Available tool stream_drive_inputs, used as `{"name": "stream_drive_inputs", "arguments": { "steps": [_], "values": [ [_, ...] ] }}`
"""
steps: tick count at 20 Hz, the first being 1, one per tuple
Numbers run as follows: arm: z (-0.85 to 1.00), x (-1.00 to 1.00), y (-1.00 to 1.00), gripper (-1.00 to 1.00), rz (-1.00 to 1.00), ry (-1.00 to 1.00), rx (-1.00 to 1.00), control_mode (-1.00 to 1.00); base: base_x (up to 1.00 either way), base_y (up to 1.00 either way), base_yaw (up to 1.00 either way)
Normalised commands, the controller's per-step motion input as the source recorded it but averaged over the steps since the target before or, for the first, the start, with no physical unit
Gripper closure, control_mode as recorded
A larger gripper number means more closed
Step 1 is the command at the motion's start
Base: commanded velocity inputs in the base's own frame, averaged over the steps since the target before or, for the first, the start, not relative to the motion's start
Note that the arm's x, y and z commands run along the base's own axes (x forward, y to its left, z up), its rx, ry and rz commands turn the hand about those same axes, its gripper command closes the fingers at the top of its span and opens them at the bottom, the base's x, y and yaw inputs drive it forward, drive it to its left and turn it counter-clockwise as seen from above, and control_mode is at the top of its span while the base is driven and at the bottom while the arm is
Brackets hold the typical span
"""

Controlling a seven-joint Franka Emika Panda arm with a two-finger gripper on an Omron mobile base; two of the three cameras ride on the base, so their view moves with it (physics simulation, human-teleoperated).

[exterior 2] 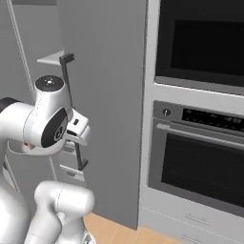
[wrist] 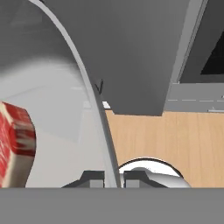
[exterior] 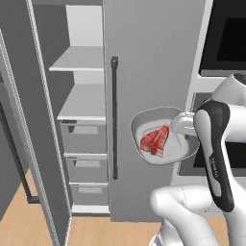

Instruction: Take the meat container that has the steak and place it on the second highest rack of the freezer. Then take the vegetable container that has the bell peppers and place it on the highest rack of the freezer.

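Observation:
My gripper (exterior: pixel 185 129) is shut on the right rim of the meat container (exterior: pixel 144 120), a shallow grey rounded tray held in the air in front of the freezer (exterior: pixel 144 57). The steak (exterior: pixel 155 140), a red wedge with white marbling, lies inside it. In the hand view my gripper (wrist: pixel 113 178) pinches the thin rim of the container (wrist: pixel 93 98), and the steak (wrist: pixel 15 140) sits at the left. The freezer's left door stands open. Inside, the highest rack (exterior: pixel 79 60) and the second highest rack (exterior: pixel 85 103) are bare white shelves, up and left of the container. The vegetable container with the bell peppers is out of view.
A long dark bar handle (exterior: pixel 114 117) runs down the closed grey panel just left of the container. Three grey drawers (exterior: pixel 86 166) sit under the shelves. The open door (exterior: pixel 21 125) stands at far left. Black-windowed ovens (exterior 2: pixel 200 162) are to the right, above a wooden floor (wrist: pixel 166 140).

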Motion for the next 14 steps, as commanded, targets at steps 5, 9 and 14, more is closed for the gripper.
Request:
{"name": "stream_drive_inputs", "arguments": {
  "steps": [5,9,14],
  "values": [
    [0.0,0.0,0.0,1.0,0.0,0.0,0.0,1.0,0.02,0.74,-0.23],
    [0.0,0.0,0.0,1.0,0.0,0.0,0.0,1.0,0.0,0.59,-0.21],
    [0.0,0.0,0.0,1.0,0.0,0.0,0.0,1.0,0.11,0.48,-0.18]
  ]
}}
